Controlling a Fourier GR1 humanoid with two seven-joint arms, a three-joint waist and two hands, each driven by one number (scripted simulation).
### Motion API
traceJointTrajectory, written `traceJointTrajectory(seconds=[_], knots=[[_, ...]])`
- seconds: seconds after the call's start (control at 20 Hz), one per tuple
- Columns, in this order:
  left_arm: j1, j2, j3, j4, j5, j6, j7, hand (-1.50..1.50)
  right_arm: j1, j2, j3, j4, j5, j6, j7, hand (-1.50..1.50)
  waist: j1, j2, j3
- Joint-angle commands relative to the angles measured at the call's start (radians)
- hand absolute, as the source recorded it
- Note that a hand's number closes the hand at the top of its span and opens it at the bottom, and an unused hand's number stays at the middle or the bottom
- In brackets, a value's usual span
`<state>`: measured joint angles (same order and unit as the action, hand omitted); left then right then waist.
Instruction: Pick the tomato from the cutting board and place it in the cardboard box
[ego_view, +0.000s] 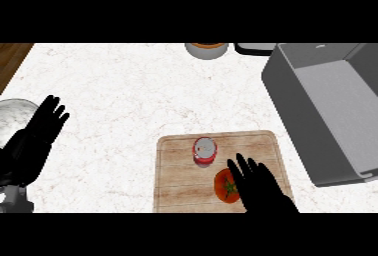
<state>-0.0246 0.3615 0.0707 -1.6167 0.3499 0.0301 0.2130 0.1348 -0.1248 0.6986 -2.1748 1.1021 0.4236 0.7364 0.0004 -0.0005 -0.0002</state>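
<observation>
The right robot hand (260, 189), fingers straight and holding nothing, is partly covering the tomato (224, 187) on the cutting board (177, 167).

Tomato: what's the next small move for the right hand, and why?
Probably shift the right hand slightly to its left, so it centres over the tomato before closing. The hand is open, its fingers straight, and it overlaps only the tomato's right edge. The tomato lies on the cutting board, not yet grasped. Keep clear of the can standing just beyond it.
</observation>
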Motion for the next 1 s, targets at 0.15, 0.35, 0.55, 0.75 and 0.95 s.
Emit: traceJointTrajectory(seconds=[0.15, 0.35, 0.55, 0.75, 0.95], knots=[[0.005, -0.004, 0.033, -0.031, -0.011, -0.044, 0.046, 0.00, 0.050, -0.062, 0.000, -0.043, -0.003, -0.067, -0.077, -1.50, -0.002, -0.001, 0.000], [0.044, -0.028, 0.041, -0.082, -0.039, -0.047, 0.047, 0.00, 0.008, -0.045, -0.016, -0.007, 0.008, -0.044, -0.074, -1.50, 0.000, -0.001, 0.000], [0.010, -0.056, 0.049, -0.035, -0.055, -0.047, 0.042, 0.00, -0.054, 0.038, 0.045, 0.099, 0.090, -0.027, -0.001, -1.50, 0.000, 0.000, 0.000], [-0.008, -0.077, 0.042, -0.043, -0.080, -0.040, 0.066, 0.00, -0.050, 0.009, -0.007, 0.151, 0.070, -0.065, -0.054, -1.50, -0.001, 0.000, 0.000], [-0.015, -0.092, 0.053, -0.043, -0.091, -0.049, 0.072, 0.00, -0.087, 0.082, 0.021, 0.157, 0.091, 0.003, 0.020, -1.50, -0.001, 0.000, 0.000]])
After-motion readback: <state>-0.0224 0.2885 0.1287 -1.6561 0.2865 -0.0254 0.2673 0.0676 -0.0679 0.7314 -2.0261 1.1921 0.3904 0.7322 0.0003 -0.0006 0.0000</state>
